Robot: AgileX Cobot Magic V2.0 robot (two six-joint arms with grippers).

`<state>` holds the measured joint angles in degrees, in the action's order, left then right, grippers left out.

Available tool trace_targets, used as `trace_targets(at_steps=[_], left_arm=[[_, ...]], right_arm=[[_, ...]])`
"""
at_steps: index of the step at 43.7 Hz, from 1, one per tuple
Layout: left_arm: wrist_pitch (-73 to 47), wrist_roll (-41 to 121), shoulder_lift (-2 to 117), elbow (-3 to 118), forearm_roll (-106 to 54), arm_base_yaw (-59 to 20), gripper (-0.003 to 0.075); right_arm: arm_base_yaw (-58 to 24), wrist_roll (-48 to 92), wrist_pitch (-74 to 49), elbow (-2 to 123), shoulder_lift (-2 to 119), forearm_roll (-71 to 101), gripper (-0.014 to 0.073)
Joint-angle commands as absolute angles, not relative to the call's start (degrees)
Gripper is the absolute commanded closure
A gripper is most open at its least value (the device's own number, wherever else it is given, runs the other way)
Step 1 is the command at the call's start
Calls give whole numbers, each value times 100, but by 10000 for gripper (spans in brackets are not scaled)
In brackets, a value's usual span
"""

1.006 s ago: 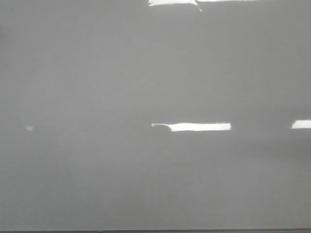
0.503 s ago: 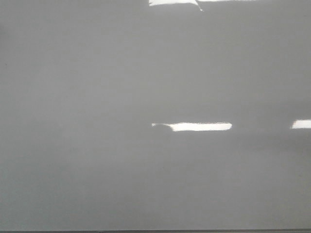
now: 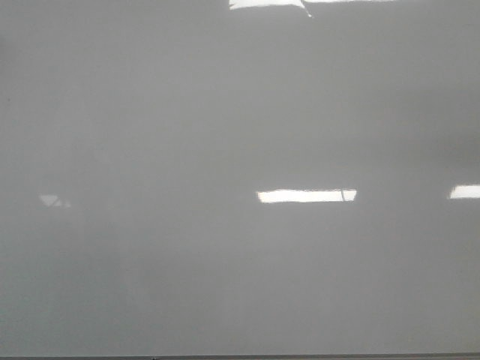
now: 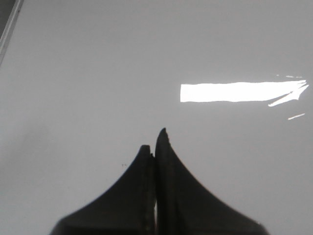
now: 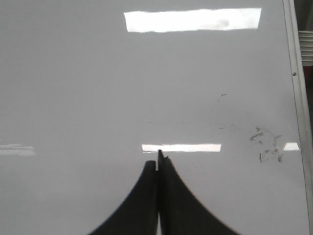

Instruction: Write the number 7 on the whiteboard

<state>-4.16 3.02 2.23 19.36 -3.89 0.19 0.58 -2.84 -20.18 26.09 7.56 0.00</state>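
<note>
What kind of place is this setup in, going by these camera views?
Probably an indoor lab or office-like room. A glossy whiteboard fills the views, mirroring long rectangular ceiling lights. Its metal frame edge and faint leftover marker smudges show in the right wrist view. Both tools, left and right, are closed above it.

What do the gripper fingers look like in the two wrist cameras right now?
Both look alike. The left gripper has two matte black fingers, broad at the base and curving up to narrow tips, one tip taller than the other. The right gripper shows the same black flared shape, with fine ribbing faintly visible along the inner edges. No cables, labels or markings show. Behind them is only the whiteboard.
</note>
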Motion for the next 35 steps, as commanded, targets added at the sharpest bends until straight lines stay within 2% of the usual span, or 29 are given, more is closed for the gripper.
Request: trace_targets(at_steps=[1, 14, 35], left_arm=[[-512, 309, 668, 2629, -390, -10, 741], [-1904, 309, 1800, 3950, -390, -10, 741], [-2545, 299, 2914, 3931, -490, -10, 741]], right_arm=[[51, -260, -2033, 3203, 1269, 0, 662], [51, -260, -2623, 3974, 2506, 0, 662], [38, -260, -2755, 3924, 3427, 0, 660]])
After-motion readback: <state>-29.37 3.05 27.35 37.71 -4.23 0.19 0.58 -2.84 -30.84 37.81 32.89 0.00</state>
